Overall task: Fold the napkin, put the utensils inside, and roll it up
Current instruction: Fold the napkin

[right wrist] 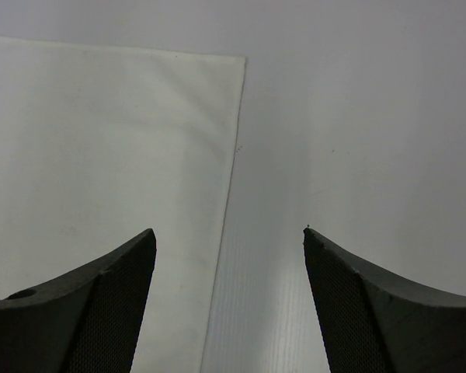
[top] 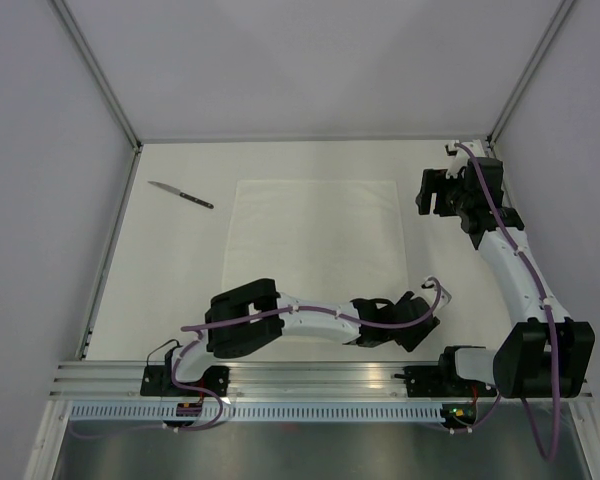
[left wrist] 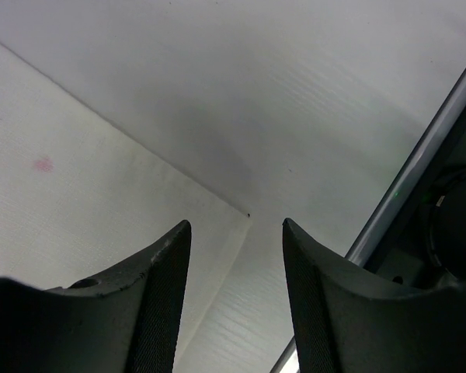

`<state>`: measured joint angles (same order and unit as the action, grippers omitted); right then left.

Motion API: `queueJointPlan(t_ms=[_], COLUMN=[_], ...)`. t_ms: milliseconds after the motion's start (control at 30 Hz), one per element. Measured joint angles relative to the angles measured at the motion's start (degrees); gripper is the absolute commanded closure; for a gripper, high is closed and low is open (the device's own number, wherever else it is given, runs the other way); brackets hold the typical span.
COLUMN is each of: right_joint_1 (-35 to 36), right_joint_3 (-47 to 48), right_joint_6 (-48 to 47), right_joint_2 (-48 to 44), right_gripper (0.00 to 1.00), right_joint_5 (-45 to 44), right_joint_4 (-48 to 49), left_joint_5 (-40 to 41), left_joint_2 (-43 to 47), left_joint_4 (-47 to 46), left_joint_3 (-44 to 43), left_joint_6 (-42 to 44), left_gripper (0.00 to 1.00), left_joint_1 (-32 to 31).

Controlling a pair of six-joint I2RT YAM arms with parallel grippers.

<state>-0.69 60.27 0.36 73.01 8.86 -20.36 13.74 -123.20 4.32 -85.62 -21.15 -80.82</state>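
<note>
Two sets of jaws stood apart, and neither held anything. The black two-finger left gripper (left wrist: 236,222) was spread to a moderate gap and hung low over the near right corner of the large, thin, white cloth napkin (top: 315,240). In its wrist view the tip of that corner lay just ahead of the gap between the fingers; whether the fingers touched the cloth could not be told. A small pink spot (left wrist: 43,163) marked the napkin off to one side, and a grey metal rail (left wrist: 419,167) ran slantwise past the other finger.

The matching black right gripper (right wrist: 229,230) was spread wide and pointed at the napkin's far right corner. From that corner the right edge of the cloth ran back between the fingers, nearer one than the other.

The napkin lay flat and unfolded in the middle of the off-white tabletop (top: 180,260). A slim knife (top: 180,195) with a silvery blade and dark handle lay slantwise near the far left corner, well apart from the napkin.
</note>
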Motion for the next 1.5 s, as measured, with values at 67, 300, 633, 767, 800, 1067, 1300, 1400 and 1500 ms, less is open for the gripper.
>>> queueJointPlan(t_ms=[67,300,633,767,800,1067,1300,1400,1500], right_joint_1=[0.0,0.0,0.0,0.0,0.0,0.0,0.0,0.0,0.0], right_joint_3=[0.1,0.3,0.5,0.5,0.5,0.5,0.5,0.5,0.5], right_joint_6=[0.0,0.0,0.0,0.0,0.0,0.0,0.0,0.0,0.0], right_joint_2=[0.1,0.1,0.1,0.1,0.1,0.1,-0.2,-0.9,-1.2], right_gripper=[0.18,0.18,0.19,0.19,0.19,0.20,0.20,0.20,0.20], right_joint_5=[0.0,0.0,0.1,0.1,0.1,0.0,-0.2,-0.3,-0.3], right_joint_4=[-0.2,-0.3,-0.7,-0.7,-0.7,-0.7,-0.6,-0.4,-0.2], left_joint_5=[-0.2,-0.3,-0.1,0.7,0.9,0.9,-2.6,-3.7,-4.3], left_joint_2=[-0.5,-1.7,-2.8,-2.8,-2.8,-2.8,-2.0,-1.7,-1.3], left_joint_4=[0.1,0.3,1.2,1.6,1.6,1.8,1.3,1.3,1.4], left_joint_3=[-0.3,-1.1,-2.2,-2.2,-2.2,-2.2,-2.2,-2.6,-2.9], left_joint_6=[0.0,0.0,0.0,0.0,0.1,0.6,0.7,0.7,0.7], left_gripper=[0.45,0.50,0.65,0.79,0.85,0.98,0.98,0.98,0.98], left_joint_1=[0.0,0.0,0.0,0.0,0.0,0.0,0.0,0.1,0.7])
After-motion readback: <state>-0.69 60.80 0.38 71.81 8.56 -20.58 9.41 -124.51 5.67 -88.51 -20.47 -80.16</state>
